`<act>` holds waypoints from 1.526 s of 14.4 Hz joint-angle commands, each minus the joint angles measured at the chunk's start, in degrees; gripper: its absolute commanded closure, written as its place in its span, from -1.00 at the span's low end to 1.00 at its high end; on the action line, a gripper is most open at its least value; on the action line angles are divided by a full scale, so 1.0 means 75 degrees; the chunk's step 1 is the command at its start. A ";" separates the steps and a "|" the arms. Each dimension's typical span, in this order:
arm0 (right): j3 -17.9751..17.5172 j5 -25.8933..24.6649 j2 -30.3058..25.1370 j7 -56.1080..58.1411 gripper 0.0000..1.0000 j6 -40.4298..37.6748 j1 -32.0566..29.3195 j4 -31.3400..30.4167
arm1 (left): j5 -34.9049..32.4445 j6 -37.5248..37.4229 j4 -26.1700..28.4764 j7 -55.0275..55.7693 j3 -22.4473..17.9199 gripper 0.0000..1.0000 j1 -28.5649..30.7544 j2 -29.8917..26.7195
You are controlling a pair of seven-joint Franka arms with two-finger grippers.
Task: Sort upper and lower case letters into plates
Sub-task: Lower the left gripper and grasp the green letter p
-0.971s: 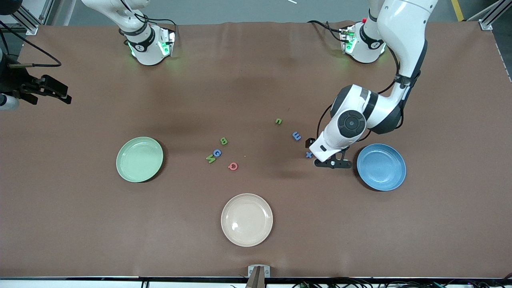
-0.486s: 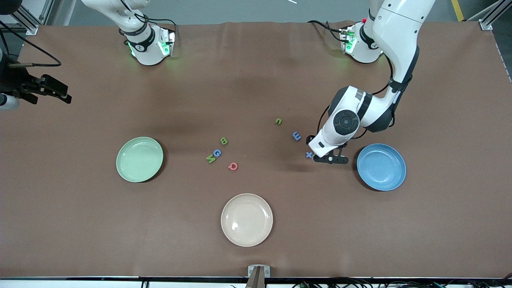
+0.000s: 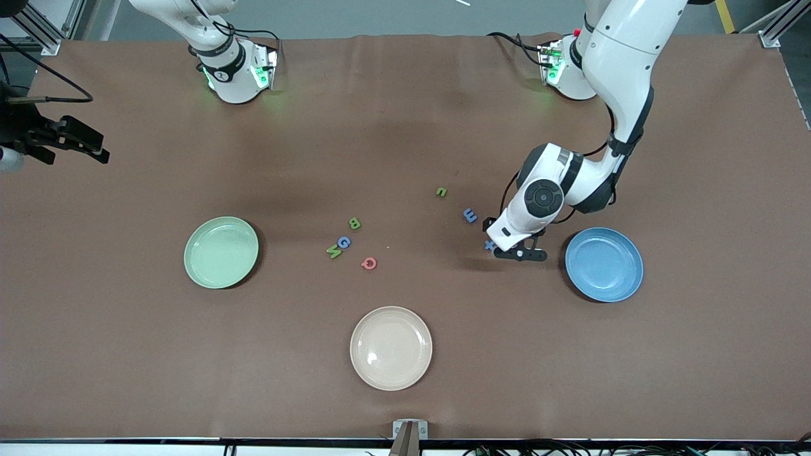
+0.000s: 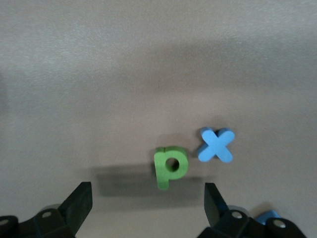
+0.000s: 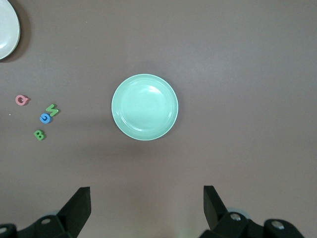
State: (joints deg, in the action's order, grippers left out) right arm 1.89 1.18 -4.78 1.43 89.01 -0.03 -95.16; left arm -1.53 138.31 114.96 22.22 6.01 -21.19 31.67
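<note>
My left gripper point(image 3: 519, 254) hangs open low over the table, between a blue x point(image 3: 488, 245) and the blue plate point(image 3: 604, 264). In the left wrist view a green p point(image 4: 171, 167) lies just ahead of the open left gripper point(image 4: 146, 203), with the blue x point(image 4: 216, 145) close beside it. The p is hidden in the front view. A blue letter point(image 3: 470, 215) and a small green letter point(image 3: 441, 191) lie farther back. B, G, N and Q point(image 3: 355, 223) cluster mid-table. My right gripper point(image 5: 146, 208) waits open, high above the mint green plate point(image 5: 144, 106).
A cream plate point(image 3: 391, 348) sits nearest the front camera, mid-table. The mint green plate point(image 3: 221, 252) lies toward the right arm's end. The brown mat covers the whole table.
My left gripper has shifted slightly away from the blue plate, closer over the x and p, and stayed open. The right arm has barely drifted.
</note>
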 commanded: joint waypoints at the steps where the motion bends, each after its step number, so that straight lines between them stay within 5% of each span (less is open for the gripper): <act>1: -0.0053 -0.0029 0.0028 -0.0027 -1.00 -0.0055 -0.0078 0.0126 | -0.0148 0.0051 -0.0106 0.0002 -0.0086 -0.99 -0.0046 0.0008; 8: -0.0041 -0.0052 0.0496 0.0067 -1.00 0.0179 -0.0102 0.0138 | -0.0520 0.0063 -0.0340 0.0048 -0.0109 -0.95 0.0013 0.0218; 15: -0.0053 0.0052 0.2019 0.0044 -1.00 0.0964 -0.0581 0.0103 | -0.0581 0.0239 -0.0329 0.0189 -0.0109 -0.93 -0.0046 0.0348; 18: -0.0053 0.0414 0.2021 -0.0480 -1.00 0.1197 -0.0606 -0.0224 | -0.0581 0.0227 -0.0340 0.0189 -0.0109 -0.66 -0.0034 0.0336; 22: -0.0100 0.0545 0.2207 -0.3370 -1.00 0.1712 0.0283 -0.0319 | -0.0581 0.0227 -0.0340 0.0177 -0.0109 -0.27 -0.0011 0.0289</act>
State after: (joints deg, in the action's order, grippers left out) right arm 1.42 5.02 12.16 -13.42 99.37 -1.64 -96.05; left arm -4.69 139.40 112.74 22.38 5.39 -21.09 33.14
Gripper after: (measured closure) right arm 0.000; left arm 0.326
